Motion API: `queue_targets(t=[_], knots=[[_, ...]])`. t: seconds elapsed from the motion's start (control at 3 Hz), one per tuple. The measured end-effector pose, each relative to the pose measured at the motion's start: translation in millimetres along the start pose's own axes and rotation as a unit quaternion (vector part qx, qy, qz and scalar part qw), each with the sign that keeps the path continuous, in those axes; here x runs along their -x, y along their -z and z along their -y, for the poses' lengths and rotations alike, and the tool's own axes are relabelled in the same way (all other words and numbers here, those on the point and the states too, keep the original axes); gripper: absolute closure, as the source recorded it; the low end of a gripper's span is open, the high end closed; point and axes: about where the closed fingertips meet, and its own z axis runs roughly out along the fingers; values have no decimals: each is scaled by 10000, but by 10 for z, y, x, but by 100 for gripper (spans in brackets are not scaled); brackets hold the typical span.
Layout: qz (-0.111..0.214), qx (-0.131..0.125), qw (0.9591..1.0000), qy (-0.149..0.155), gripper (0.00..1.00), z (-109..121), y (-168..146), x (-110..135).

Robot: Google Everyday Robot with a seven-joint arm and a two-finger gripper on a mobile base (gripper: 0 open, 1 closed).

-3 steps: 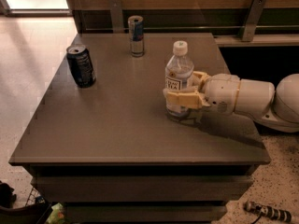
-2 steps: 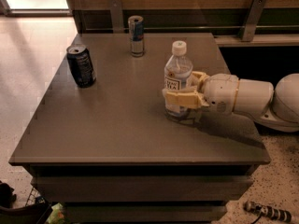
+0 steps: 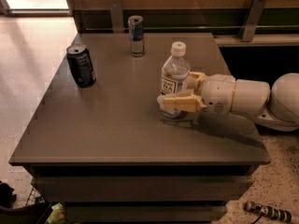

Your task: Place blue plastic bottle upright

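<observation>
The blue plastic bottle [image 3: 175, 76] stands upright on the grey table [image 3: 117, 120], right of centre. It is clear, with a white cap and a pale label. My gripper [image 3: 175, 93] reaches in from the right and is open around the bottle's lower body. One finger [image 3: 180, 102] crosses the front of the bottle and the other [image 3: 196, 79] lies behind it. The bottle's base rests on the tabletop.
A dark blue soda can [image 3: 81, 65] stands at the table's left. A slim silver-and-blue can [image 3: 136, 35] stands at the back centre. A wooden wall with metal brackets [image 3: 252, 17] runs behind the table. My white arm [image 3: 252, 99] lies over the right edge.
</observation>
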Motion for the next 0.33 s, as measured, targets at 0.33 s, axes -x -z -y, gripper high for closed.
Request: queue_targets(t=[0.33], knots=[[0,12,10000,3,0,-7,-11,4]])
